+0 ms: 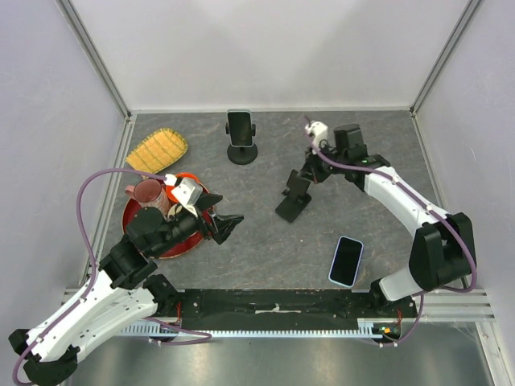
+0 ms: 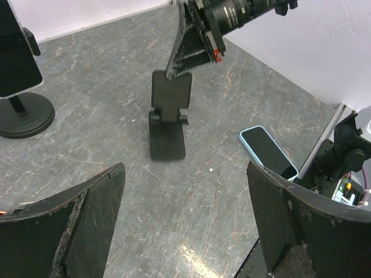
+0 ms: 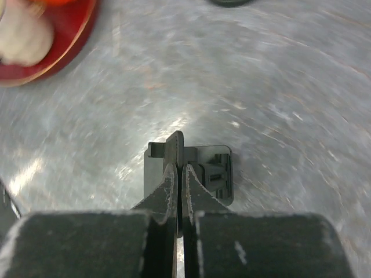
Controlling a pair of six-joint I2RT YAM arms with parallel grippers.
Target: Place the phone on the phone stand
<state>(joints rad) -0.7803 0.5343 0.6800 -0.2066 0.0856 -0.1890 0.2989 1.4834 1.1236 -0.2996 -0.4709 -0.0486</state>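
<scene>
While two phones [image 1: 346, 261] [image 1: 239, 125], two stands [image 1: 242, 153] show | left end effector [image 1: 227, 221] apart | right end effector [image 3: 179, 174] together at folding stand [image 1: 294, 197]

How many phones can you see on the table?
2. A dark phone sits upright in the round-base stand at the far side; a blue-cased phone lies flat near the right arm's base. None seem hidden.

Light: bright, even, from above.
Shadows: soft, faint beside the stand [image 1: 294, 197].
Glare: white sheen on the table [image 3: 278, 87] near the stand.
Blur: right wrist view smeared around the stand; others sharp.
</scene>
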